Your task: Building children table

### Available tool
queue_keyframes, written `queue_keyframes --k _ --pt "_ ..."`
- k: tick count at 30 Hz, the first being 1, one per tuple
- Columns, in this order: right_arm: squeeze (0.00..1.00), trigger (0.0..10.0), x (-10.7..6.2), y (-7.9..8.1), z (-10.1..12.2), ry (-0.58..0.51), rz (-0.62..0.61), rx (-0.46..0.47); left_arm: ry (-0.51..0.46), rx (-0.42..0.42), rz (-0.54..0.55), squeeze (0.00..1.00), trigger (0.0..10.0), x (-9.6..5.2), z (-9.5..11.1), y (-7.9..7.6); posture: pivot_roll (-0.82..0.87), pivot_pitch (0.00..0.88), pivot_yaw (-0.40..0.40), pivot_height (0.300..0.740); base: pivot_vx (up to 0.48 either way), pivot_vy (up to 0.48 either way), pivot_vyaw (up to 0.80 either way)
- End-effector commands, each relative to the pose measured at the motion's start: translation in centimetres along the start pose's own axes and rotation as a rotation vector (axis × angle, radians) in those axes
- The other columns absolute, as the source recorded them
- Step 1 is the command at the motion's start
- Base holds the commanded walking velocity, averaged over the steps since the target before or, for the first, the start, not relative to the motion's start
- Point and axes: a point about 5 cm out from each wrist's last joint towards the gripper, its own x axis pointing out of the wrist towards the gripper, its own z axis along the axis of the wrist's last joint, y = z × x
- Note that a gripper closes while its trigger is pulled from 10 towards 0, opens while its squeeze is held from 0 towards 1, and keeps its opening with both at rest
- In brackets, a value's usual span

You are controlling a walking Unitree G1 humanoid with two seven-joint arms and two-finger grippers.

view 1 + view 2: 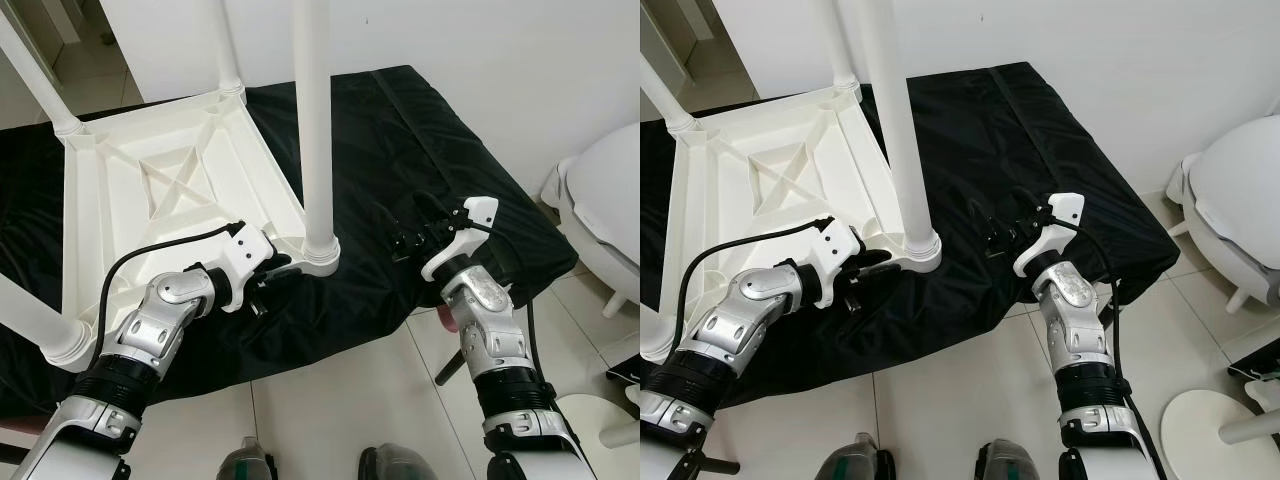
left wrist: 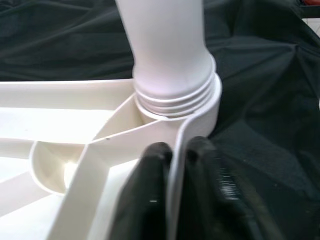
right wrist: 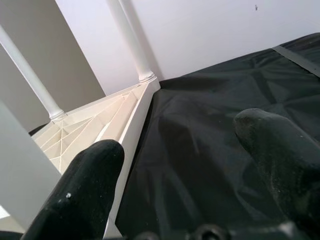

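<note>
Nearest the camera, two silver arms are seen reaching over a black cloth (image 1: 420,130). At left, the left gripper (image 1: 268,272) is closed on the rim of the table (image 1: 150,190), its fingers (image 2: 150,170) pinching the thin white wall just beside the near corner socket. The table is laid upside down on the cloth, its ribbed underside facing up. Four legs are seated in the corner sockets and point upward, their long axes roughly vertical; the near leg (image 1: 313,120) is shown threaded into its collar (a few thread turns remain exposed in the left wrist view, so full seating is judged uncertain). At right, the right gripper (image 1: 415,238) is held spread wide and empty above the cloth, near that leg but apart from it. A white seat (image 1: 610,200) stands on the tiled floor at far right.

Risks are judged as follows: the pinch on a thin rim may slip if the table is twisted; a partly threaded leg may tilt or cross-thread when turned; the loose cloth may let the table slide.
</note>
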Motion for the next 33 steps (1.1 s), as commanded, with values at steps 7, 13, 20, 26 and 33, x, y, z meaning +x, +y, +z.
queue_keyframes --k 7,13,20,26,33 --pt "0.00 10.0 0.0 0.2 0.1 0.000 0.000 0.001 -0.002 0.032 -0.185 0.00 0.0 0.6 0.3 -1.7 -0.07 0.010 0.104 0.740 0.000 0.000 0.00" --pt "0.00 10.0 0.0 0.1 0.1 0.000 -0.001 -0.002 -0.006 0.046 -0.218 0.00 0.0 0.7 0.5 -2.2 -0.07 0.012 0.105 0.740 0.000 0.000 0.00" --pt "0.00 10.0 0.1 -0.1 0.3 -0.002 -0.001 -0.010 -0.003 0.064 -0.267 0.00 0.0 1.0 0.6 -2.8 -0.07 0.014 0.105 0.740 0.000 0.000 0.00" --pt "0.00 10.0 0.0 -0.3 0.4 -0.002 -0.005 -0.016 0.033 0.059 -0.230 1.00 10.0 1.3 0.3 -2.2 -0.08 0.014 0.105 0.740 0.000 0.000 0.00" --pt "0.00 10.0 0.0 -0.2 0.4 -0.001 -0.002 -0.017 0.055 0.081 -0.184 0.00 10.0 1.2 0.4 -1.3 -0.08 0.013 0.102 0.740 0.000 0.000 0.00"
